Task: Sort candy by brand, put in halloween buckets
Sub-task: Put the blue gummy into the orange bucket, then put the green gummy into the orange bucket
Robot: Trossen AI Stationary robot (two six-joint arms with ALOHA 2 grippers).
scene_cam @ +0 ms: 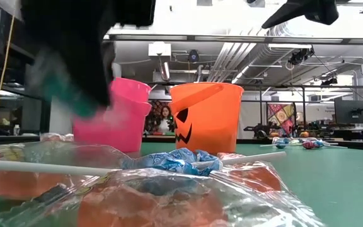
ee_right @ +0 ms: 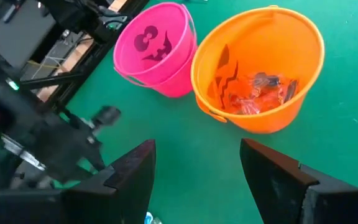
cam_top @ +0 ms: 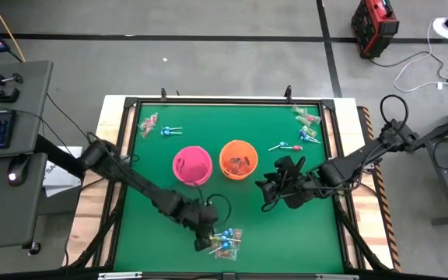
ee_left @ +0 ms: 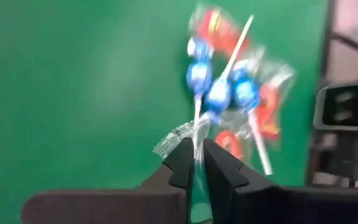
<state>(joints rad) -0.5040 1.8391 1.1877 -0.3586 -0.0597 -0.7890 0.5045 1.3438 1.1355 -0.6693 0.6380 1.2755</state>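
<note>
Left tool (ee_left: 196,167): two dark, matte, blunt-tipped fingers drawn in narrow, pinching a small green candy in a clear wrapper (ee_left: 219,94); in the high view it sits low at the near edge of the table, at the left side of the near candy pile (cam_top: 228,242).
Held item: small green candy in a crinkled clear wrapper, held between the fingertips.
Near candy pile: blue lollipop heads, crossing white sticks and flat red-and-clear crinkled wrappers, heaped together, below the left tool's tips.
Right tool (ee_right: 197,163): two broad dark fingers set wide apart, nothing between them; it hangs over the table just right of the orange bucket (cam_top: 238,159).
Orange bucket: smooth round plastic pail, dark jack-o'-lantern face on its wall, red-and-clear wrapped pieces (ee_right: 261,93) lying on its bottom.
Pink bucket (cam_top: 191,165): like shape and size, glossy bright pink, dark face mark; just beside the orange one on its left, whether touching cannot be told.
Far-left candy (cam_top: 155,126): small cluster near the table's far-left corner, well apart from both tools.
Far-right candy (cam_top: 305,128): scattered lollipops and wrappers toward the far-right corner.
Table (cam_top: 169,225): flat green matte surface in a dark frame.
</note>
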